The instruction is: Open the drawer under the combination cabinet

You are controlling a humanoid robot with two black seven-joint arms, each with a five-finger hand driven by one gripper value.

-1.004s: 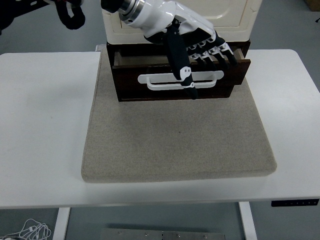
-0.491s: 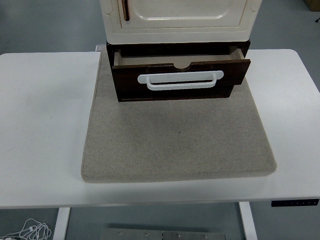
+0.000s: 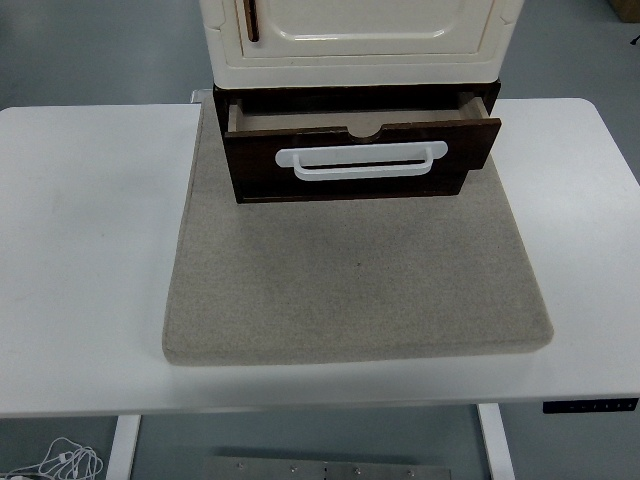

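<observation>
A cream combination cabinet stands at the back of a grey felt mat. Under it a dark brown drawer is pulled partly out toward me, its front carrying a white bar handle. A strip of the drawer's inside shows behind the front panel, and nothing is visible in it. Neither of my hands is in the head view.
The mat lies on a white table. A dark door handle sits on the cabinet's upper front. Cables lie on the floor below the table's near left corner.
One second ago a hand with black fingers lay over the drawer handle and more of the same arm showed at top left. My left arm has withdrawn out of view. The drawer stays pulled out.
</observation>
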